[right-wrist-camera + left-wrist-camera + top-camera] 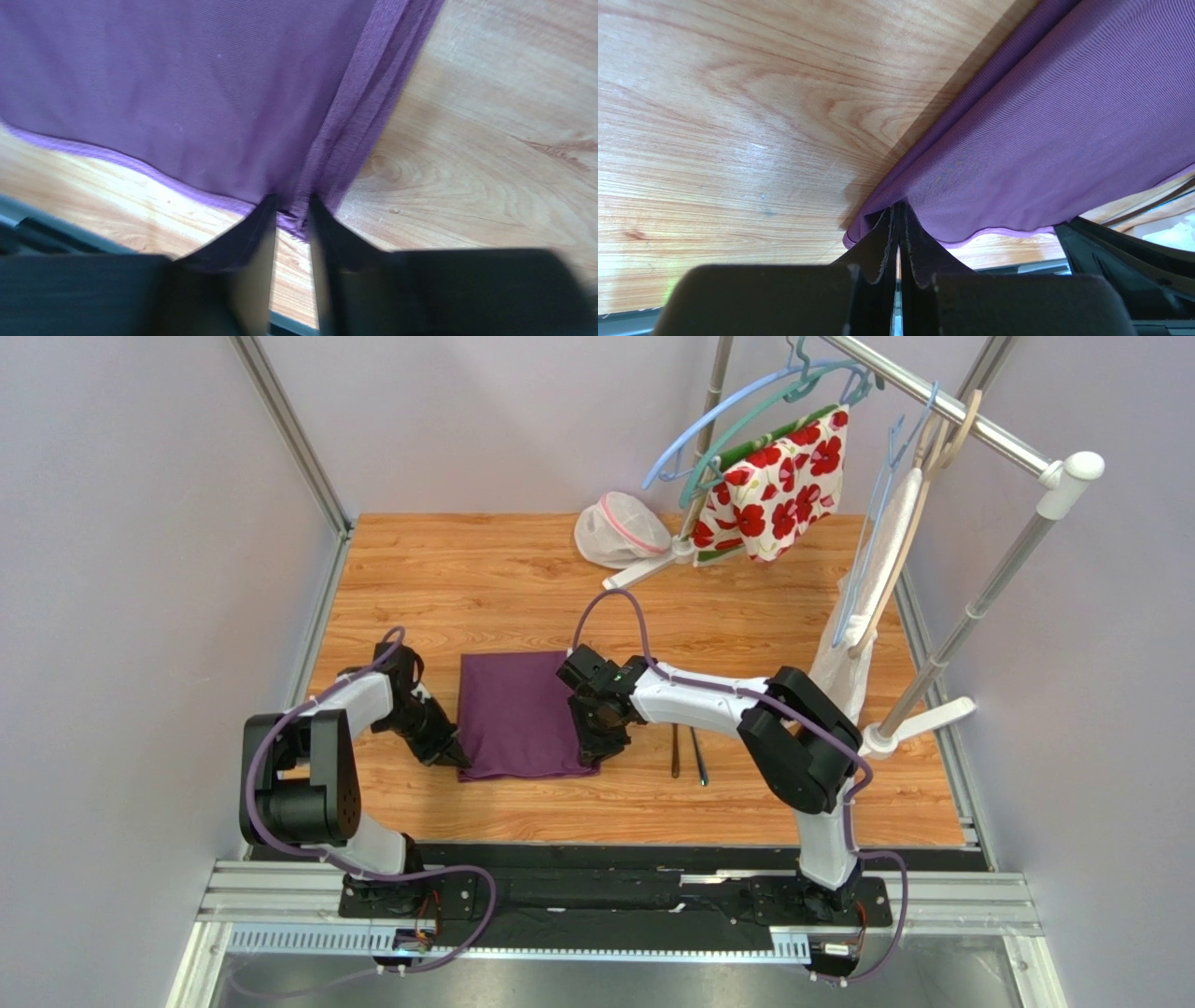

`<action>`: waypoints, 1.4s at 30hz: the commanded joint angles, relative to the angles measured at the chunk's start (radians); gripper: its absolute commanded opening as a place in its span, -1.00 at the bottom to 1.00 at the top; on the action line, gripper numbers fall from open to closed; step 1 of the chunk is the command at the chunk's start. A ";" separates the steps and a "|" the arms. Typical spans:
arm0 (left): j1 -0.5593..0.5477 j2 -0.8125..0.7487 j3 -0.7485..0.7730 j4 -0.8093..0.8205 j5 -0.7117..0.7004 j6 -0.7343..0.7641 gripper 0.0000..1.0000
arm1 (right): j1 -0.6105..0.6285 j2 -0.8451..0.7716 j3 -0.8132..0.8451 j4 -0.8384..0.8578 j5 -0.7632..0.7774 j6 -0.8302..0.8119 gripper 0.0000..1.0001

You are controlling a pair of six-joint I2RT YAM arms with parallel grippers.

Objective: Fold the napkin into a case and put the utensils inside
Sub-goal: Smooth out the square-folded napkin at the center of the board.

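Plum napkin [522,711] flat on table [463,560], left gripper [901,210] clamped on its near-left corner; right gripper [291,206] at its near-right corner, jaws slightly apart; utensils [687,753] just right of napkin

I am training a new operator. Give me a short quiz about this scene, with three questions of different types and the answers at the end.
1. True or false: the utensils are already inside the napkin.
2. The left gripper is: A) wide open in the air; B) shut on a napkin corner; C) holding a spoon.
3. Fill in: seen from the top camera, the utensils lie on the table to the ____ of the napkin.
Key: 1 false, they lie bare on the table; 2 B; 3 right.
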 commanded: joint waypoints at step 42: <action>0.004 -0.201 0.064 -0.072 -0.039 0.035 -0.79 | 0.020 -0.053 0.049 -0.101 0.206 -0.046 -0.55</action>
